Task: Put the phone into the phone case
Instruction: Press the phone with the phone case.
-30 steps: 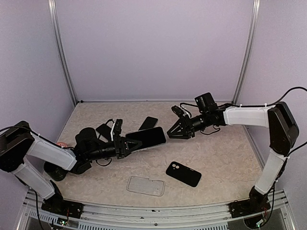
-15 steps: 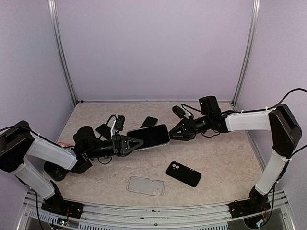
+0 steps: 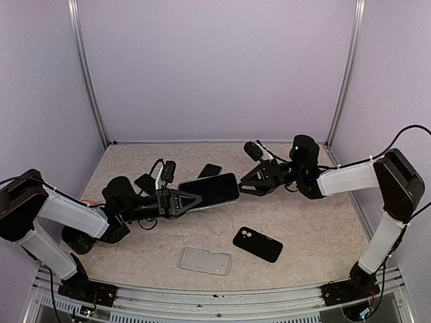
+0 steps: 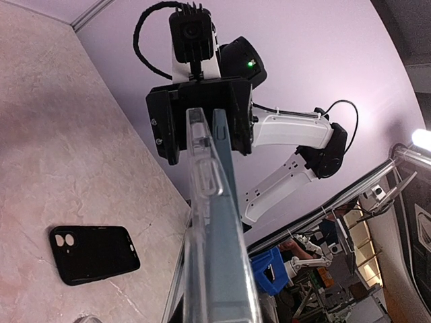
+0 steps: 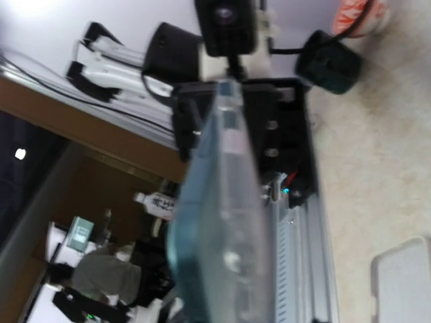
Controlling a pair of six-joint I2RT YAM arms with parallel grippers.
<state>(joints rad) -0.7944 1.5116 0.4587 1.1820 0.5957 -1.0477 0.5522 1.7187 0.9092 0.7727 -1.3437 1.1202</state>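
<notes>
Phone [image 3: 214, 188] hangs above the desk [image 3: 310, 222], clamped at one end by our left pincer [image 3: 190, 200], with a clear case [image 4: 199, 155] along its back. Our right pincer [image 3: 244, 184], jaws apart, faces the free end; we judge it is placed to press both together.
</notes>
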